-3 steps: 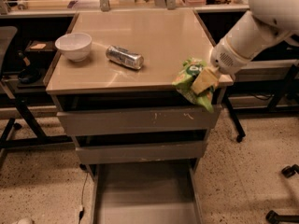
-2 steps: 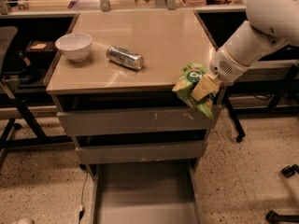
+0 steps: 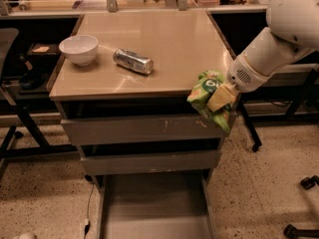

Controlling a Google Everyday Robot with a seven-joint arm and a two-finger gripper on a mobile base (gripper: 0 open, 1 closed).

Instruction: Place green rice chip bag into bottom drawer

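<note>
The bottom drawer (image 3: 154, 210) stood open nearest the camera, below 2 shallower shut drawers (image 3: 144, 129); above them, at the front right corner of the cabinet top (image 3: 169, 39), the gripper (image 3: 221, 98) pinched the green rice chip bag (image 3: 203, 89), which hung over the edge; farther back lay 1 silver can (image 3: 132, 61) on its side and 1 white bowl (image 3: 79, 49).

End effector (image 3: 220, 100) at worktop (image 3: 169, 49) front right corner grips green rice chip bag (image 3: 203, 89), covering part of its print; bottom drawer (image 3: 154, 208) cut off at lower edge.
</note>
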